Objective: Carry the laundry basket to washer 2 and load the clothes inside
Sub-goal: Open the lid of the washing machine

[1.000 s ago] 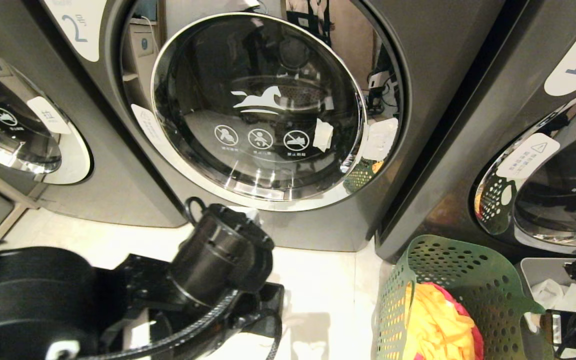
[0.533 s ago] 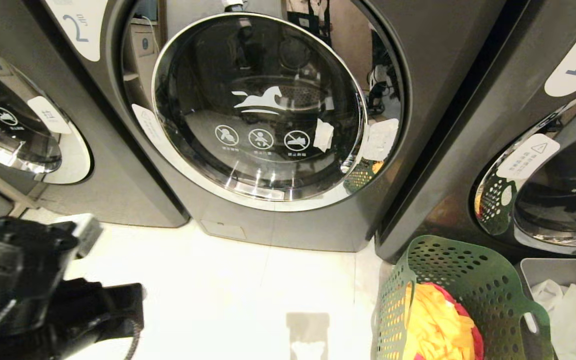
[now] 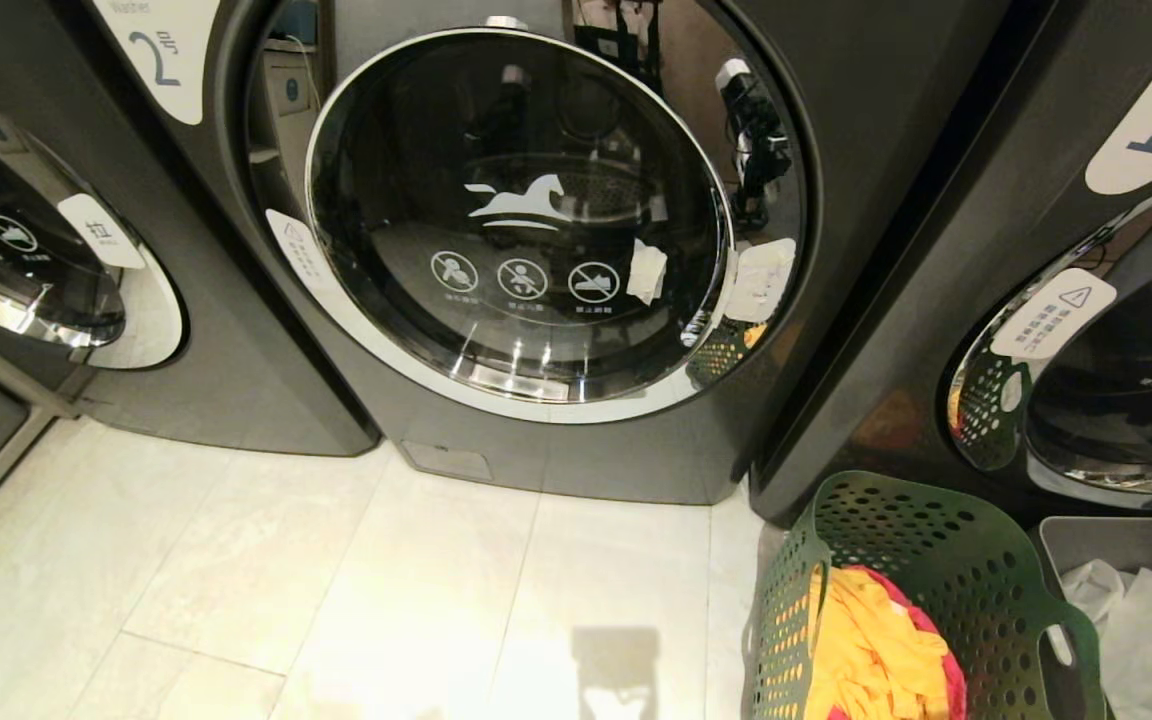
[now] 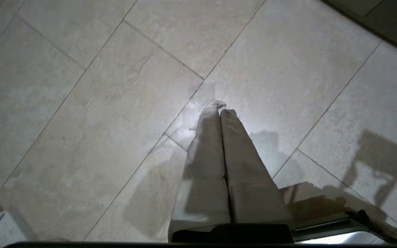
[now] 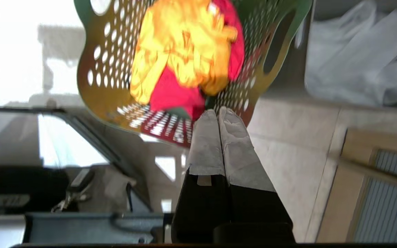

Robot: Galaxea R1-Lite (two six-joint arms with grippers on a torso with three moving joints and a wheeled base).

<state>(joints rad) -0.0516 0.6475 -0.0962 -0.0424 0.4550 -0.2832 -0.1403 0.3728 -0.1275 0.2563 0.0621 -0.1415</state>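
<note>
Washer 2 (image 3: 816,120), dark grey, fills the upper middle of the head view; its round chrome-rimmed glass door (image 3: 521,220) is closed. The laundry basket (image 3: 976,570), dark green with round holes, stands on the floor at the lower right, in front of the machine labelled 1. The clothes (image 3: 871,650) lie inside it, yellow over pink-red; they also show in the right wrist view (image 5: 184,44). My right gripper (image 5: 218,112) is shut and empty, just outside the basket's wall (image 5: 107,62). My left gripper (image 4: 219,106) is shut and empty over bare floor tiles. Neither arm is in the head view.
A grey solid-walled bin (image 3: 1126,545) with white material (image 3: 1141,630) stands right of the basket. Another washer's door (image 3: 26,270) is at the far left, and the machine labelled 1 (image 3: 1036,180) at the right. Pale tiled floor (image 3: 336,600) spreads before washer 2.
The left arm, which filled the lower left of the head view, has drawn back out of it. The right arm's parts at the lower right edge have gone from view too.
</note>
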